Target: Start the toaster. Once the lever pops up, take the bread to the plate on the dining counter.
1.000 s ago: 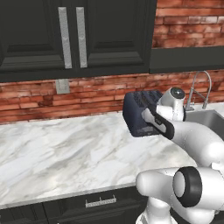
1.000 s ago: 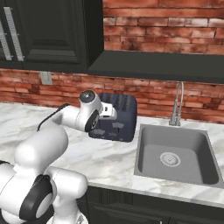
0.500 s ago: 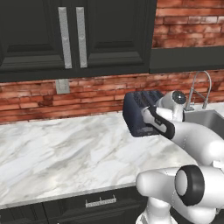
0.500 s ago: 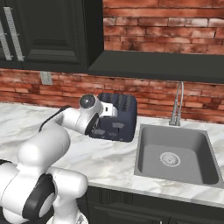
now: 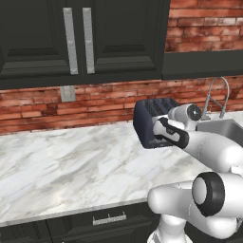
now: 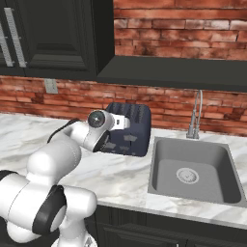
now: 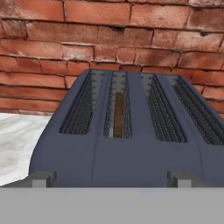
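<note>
The dark navy toaster (image 5: 146, 117) (image 6: 138, 115) stands on the marble worktop against the brick wall. In the hand view its top (image 7: 131, 151) lies just ahead, with several slots. The bread (image 7: 118, 109) sits as a thin brown slice in the second slot from the left. My gripper (image 7: 113, 179) is open, its fingertips (image 7: 41, 179) spread wide at the toaster's near edge. From the base views the gripper (image 5: 155, 135) (image 6: 126, 131) hovers at the toaster's front face, holding nothing. The plate and the dining counter are out of view.
A grey sink (image 6: 189, 173) with a faucet (image 6: 197, 113) (image 5: 216, 95) lies right of the toaster. The marble worktop (image 5: 71, 166) stretches left. Black cabinets (image 5: 76, 38) hang above, and a wall outlet (image 5: 67, 93) sits on the brick.
The hand has sunk a little and edged closer to the toaster's front. The jaws stayed open and the toaster has not moved.
</note>
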### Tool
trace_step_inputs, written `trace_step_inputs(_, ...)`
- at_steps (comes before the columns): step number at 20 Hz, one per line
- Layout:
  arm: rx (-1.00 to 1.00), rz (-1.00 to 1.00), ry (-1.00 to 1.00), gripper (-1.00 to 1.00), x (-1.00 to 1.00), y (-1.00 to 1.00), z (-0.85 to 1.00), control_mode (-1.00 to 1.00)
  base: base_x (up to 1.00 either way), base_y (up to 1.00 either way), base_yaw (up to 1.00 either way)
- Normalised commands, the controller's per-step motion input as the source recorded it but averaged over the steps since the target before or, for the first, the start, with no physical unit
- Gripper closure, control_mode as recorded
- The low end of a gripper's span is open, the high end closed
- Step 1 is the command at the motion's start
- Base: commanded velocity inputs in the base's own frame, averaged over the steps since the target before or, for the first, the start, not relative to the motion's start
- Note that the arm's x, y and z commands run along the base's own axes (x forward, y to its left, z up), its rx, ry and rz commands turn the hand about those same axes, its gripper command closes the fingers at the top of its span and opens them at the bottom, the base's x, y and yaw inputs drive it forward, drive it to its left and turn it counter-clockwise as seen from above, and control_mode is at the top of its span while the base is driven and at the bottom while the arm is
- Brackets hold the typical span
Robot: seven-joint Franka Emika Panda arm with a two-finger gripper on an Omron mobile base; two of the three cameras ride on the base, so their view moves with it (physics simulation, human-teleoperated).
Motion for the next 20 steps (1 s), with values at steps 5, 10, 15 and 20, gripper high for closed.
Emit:
trace_step_inputs(5,0.00,0.00,-0.14,-1.00,0.00,0.00,0.09,-1.00,0.00,0.00,0.00)
trace_step_inputs(10,0.00,0.00,-0.10,-1.00,0.01,0.00,0.01,-1.00,0.00,0.00,0.00)
trace_step_inputs(15,0.00,0.00,-0.06,-1.00,0.12,0.00,0.00,-1.00,0.00,0.00,0.00)
trace_step_inputs(20,0.00,0.00,-0.06,-1.00,0.15,-0.01,0.00,-1.00,0.00,0.00,0.00)
